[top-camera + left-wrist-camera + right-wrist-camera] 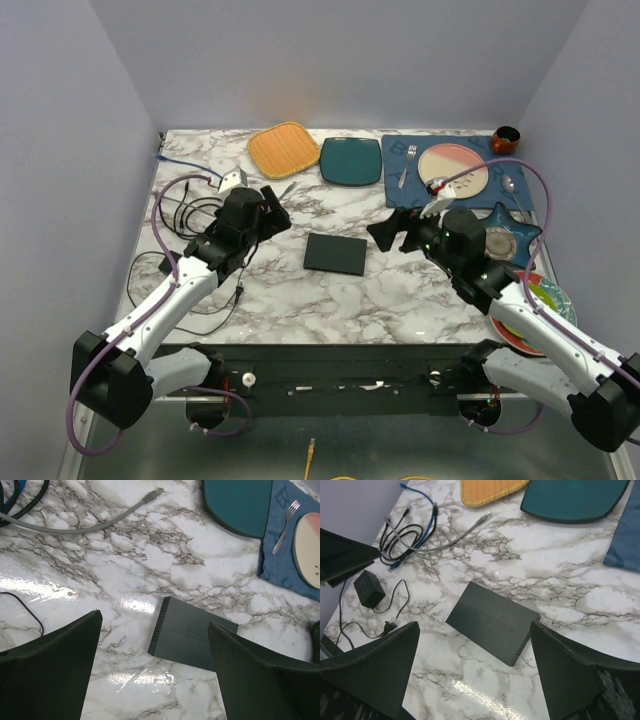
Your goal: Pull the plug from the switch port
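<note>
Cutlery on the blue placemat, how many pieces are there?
2. A fork lies left of the round plate; what looks like a spoon lies right of it. The right arm could hide more.

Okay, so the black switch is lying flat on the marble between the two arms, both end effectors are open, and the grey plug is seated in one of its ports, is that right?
Not quite. The grey plug is not in the switch. It lies loose on the table near the orange mat, well apart from the switch, as the right wrist view shows. The rest holds.
</note>
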